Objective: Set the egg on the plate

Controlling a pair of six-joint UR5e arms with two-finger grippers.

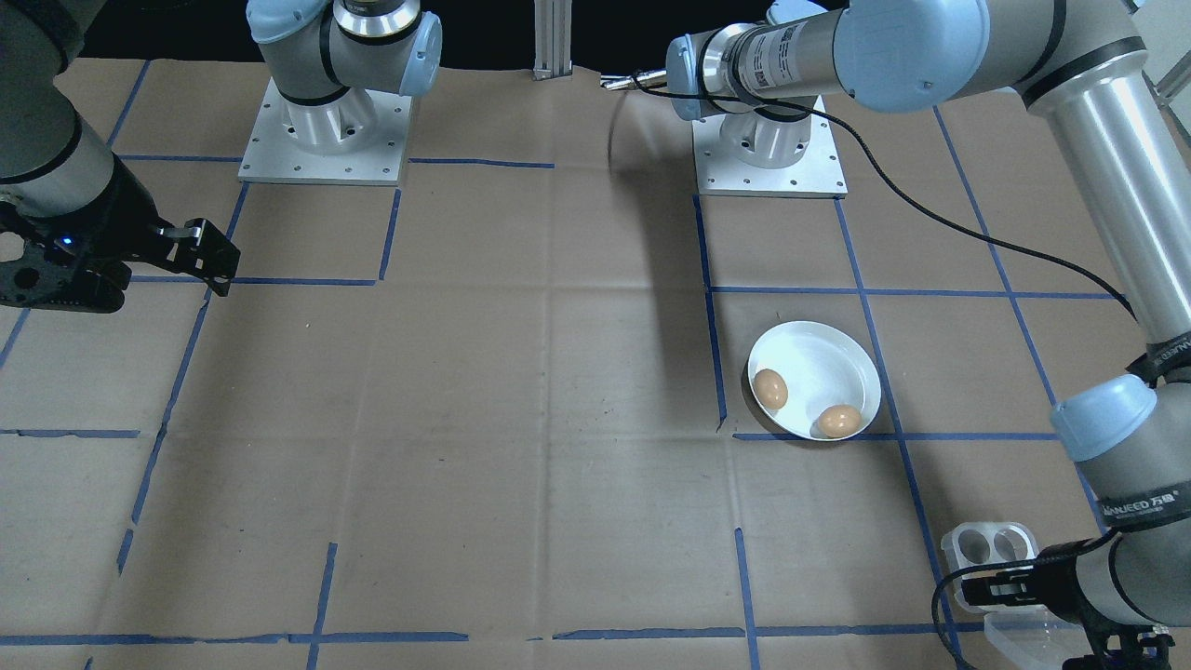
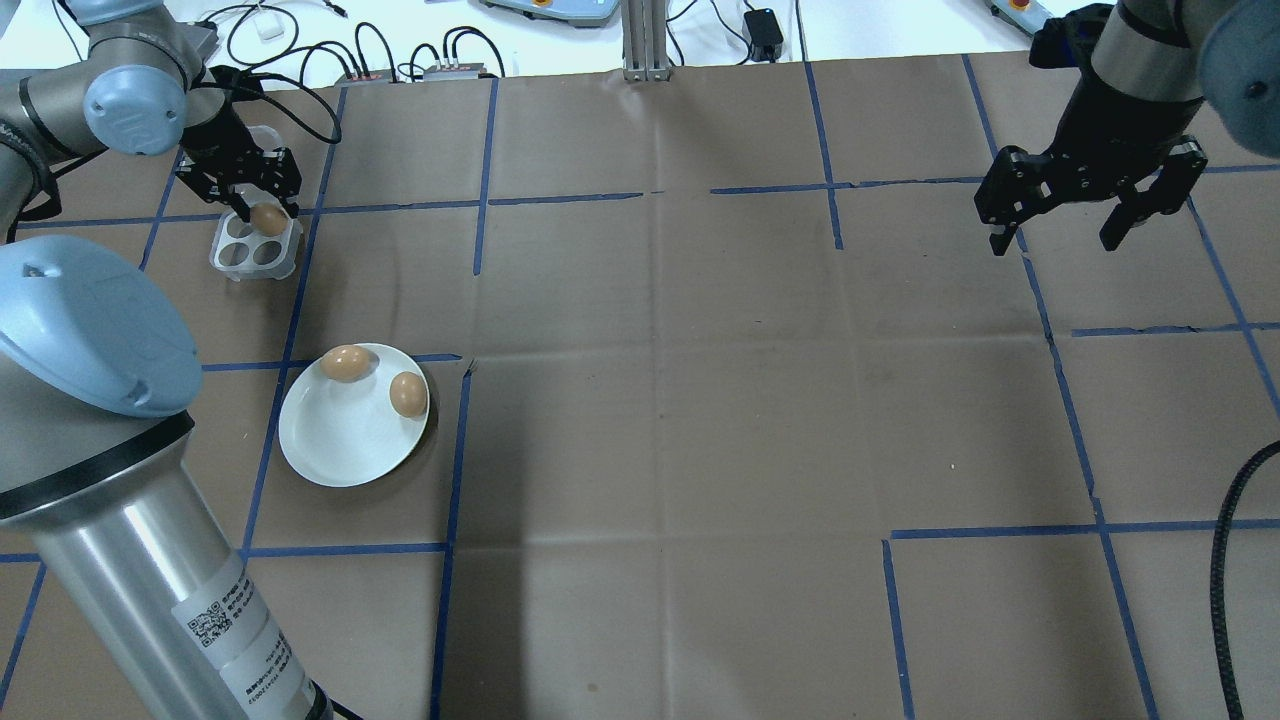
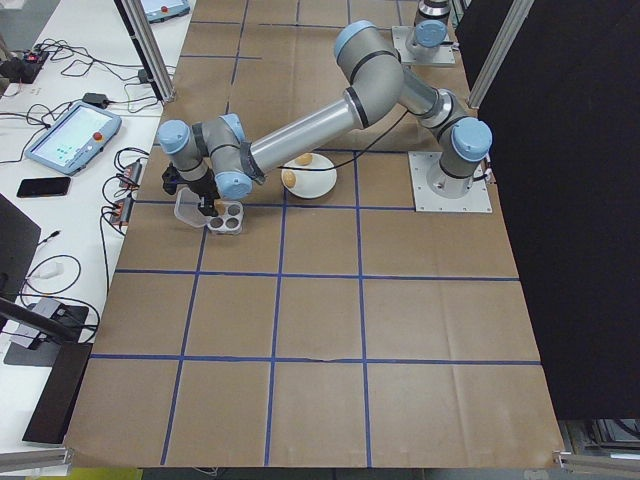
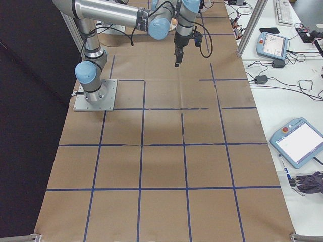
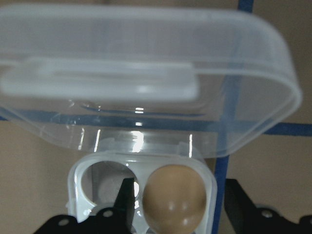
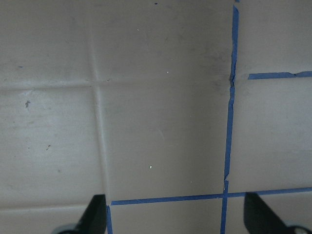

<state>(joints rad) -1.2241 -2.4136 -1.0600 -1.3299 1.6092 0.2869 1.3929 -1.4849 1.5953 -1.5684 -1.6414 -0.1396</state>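
Note:
A brown egg [image 5: 174,197] sits in one cup of the clear four-cup egg box [image 2: 252,250] at the table's far left. My left gripper [image 2: 265,208] is lowered over it, open. Its fingers [image 5: 127,195] stand on either side of the egg, with a gap on the right side. The white plate [image 2: 345,445] lies nearer the robot, apart from the box, and carries two brown eggs [image 2: 345,362] [image 2: 407,394] near its rim. My right gripper [image 2: 1053,243] hangs open and empty above the table's far right.
The box's clear lid [image 5: 146,73] lies folded open beyond the cups. Blue tape lines [image 2: 455,470] grid the brown paper table cover. Cables and devices [image 2: 400,60] lie past the table's far edge. The arm bases [image 1: 326,130] are bolted on at the robot side.

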